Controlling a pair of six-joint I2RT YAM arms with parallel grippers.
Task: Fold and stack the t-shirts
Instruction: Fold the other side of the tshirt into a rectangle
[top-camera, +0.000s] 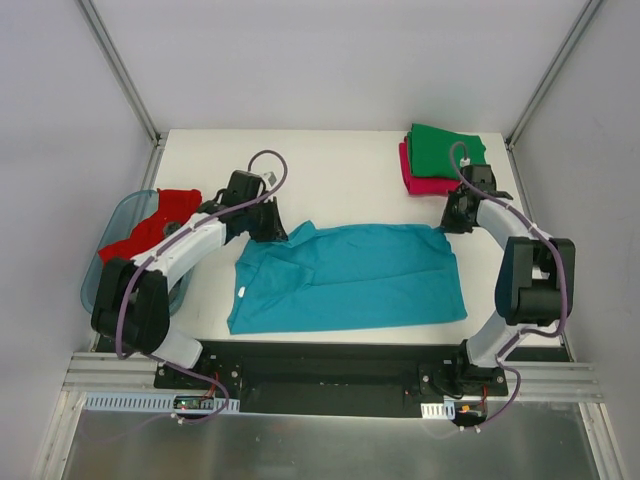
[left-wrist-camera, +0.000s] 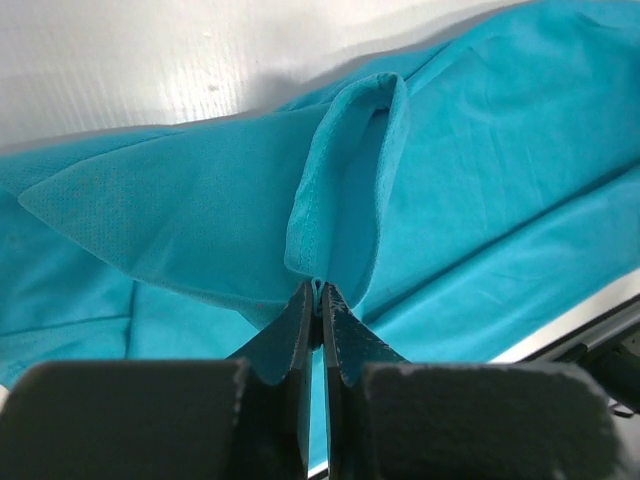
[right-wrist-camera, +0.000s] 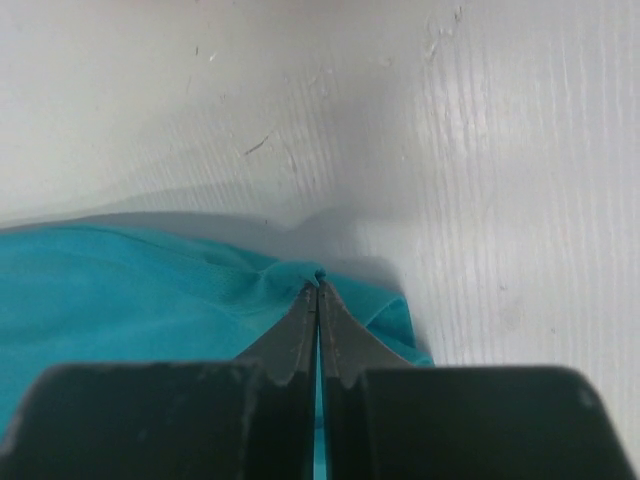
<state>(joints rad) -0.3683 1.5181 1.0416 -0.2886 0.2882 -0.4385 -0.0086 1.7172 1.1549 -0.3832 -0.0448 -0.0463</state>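
Teal shirt (top-camera: 345, 275): spread mid-table (top-camera: 330, 170), rumpled at its left end.
Left tool (left-wrist-camera: 319, 290): clamped on a hemmed fold at the far-left edge.
Right tool (right-wrist-camera: 319, 283): clamped on the far-right corner.
Fold: both pinches are best raised level and drawn nearward together, edges matched.
Folded: green shirt (top-camera: 445, 145) on pink-red shirt (top-camera: 420, 184), far right.

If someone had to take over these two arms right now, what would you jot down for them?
Left pincer: shut on the teal shirt, on a fold near its far left corner.
Right pincer: shut on its far right corner.
The teal shirt lies spread on the table, not yet folded.
Done: green shirt folded on top of the pink-red shirt, far right.
Left: fold the teal one and stack it; then the red shirt, draped over the basket on the left.
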